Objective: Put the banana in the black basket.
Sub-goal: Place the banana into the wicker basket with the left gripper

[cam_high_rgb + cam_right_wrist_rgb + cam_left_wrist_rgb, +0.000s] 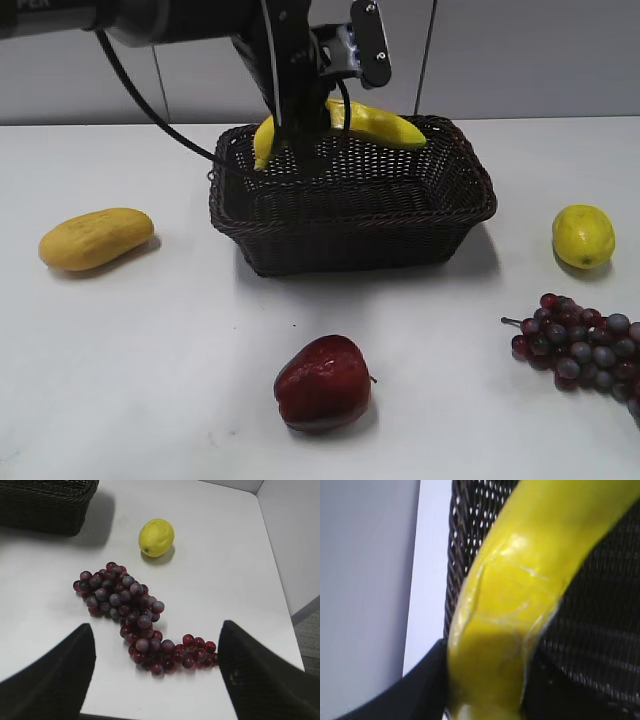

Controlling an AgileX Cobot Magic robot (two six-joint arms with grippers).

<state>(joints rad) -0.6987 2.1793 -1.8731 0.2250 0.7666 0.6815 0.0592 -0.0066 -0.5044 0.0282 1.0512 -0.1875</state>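
Note:
The bright-yellow banana hangs over the back half of the black basket, just above its rim. My left gripper is shut on the banana's middle. In the left wrist view the banana fills the frame between the black fingers, with the basket's weave behind it. My right gripper is open and empty, hovering above the grapes at the right of the table; it is out of the exterior view. A corner of the basket shows at the top left of the right wrist view.
A stubby yellow-orange oval fruit lies left of the basket. A red apple sits in front. A lemon and a bunch of dark red grapes lie at the right. The table's right edge is near.

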